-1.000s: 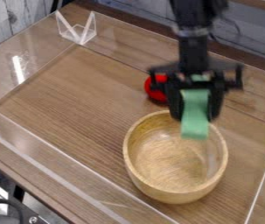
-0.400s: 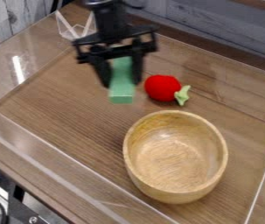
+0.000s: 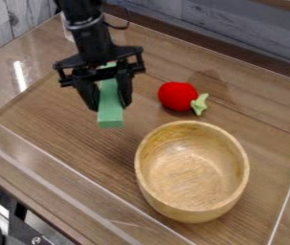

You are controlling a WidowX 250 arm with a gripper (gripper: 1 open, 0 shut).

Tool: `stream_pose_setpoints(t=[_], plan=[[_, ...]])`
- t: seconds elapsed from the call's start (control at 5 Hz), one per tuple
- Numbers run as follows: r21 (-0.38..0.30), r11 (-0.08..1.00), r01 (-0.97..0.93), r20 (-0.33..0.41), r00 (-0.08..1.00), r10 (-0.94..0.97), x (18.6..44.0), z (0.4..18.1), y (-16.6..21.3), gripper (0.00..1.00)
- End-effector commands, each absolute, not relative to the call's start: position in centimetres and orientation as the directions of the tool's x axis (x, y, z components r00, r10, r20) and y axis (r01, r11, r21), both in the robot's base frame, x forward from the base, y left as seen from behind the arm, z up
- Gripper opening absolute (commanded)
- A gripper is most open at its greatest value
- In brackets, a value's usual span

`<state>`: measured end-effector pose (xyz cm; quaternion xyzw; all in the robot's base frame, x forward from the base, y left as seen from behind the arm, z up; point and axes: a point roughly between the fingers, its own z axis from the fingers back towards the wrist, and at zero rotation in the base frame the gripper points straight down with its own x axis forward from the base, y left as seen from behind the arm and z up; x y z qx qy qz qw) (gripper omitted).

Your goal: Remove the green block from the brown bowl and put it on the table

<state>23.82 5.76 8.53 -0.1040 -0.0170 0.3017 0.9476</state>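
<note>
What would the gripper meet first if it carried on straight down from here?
Probably the table, touched first by the green block in its jaws; how far below is unclear.

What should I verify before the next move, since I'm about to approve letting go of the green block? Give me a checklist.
- Green block out of the brown bowl: ok
- Gripper shut on the block: ok
- Block over the table, to one side of the bowl: ok
- Red toy fruit apart from the block: ok
- Block's lower end touching the tabletop: cannot tell
</note>
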Motion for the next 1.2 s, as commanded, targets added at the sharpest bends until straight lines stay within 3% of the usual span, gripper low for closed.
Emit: stream_pose_setpoints(t=[0.0, 0.4, 0.8, 1.0], plan=[[-0.206, 0.832, -0.515, 0.032, 0.846, 0.532, 23.7, 8.4, 5.7, 0.00], [-0.192, 0.887, -0.419, 0.063, 0.897, 0.438, 23.5, 7.1, 4.5, 0.00], [-0.176, 0.848, -0.499, 0.098, 0.849, 0.520, 24.3, 10.3, 6.0, 0.00], [-0.165, 0.823, -0.544, 0.112, 0.818, 0.564, 24.7, 10.1, 5.8, 0.00]])
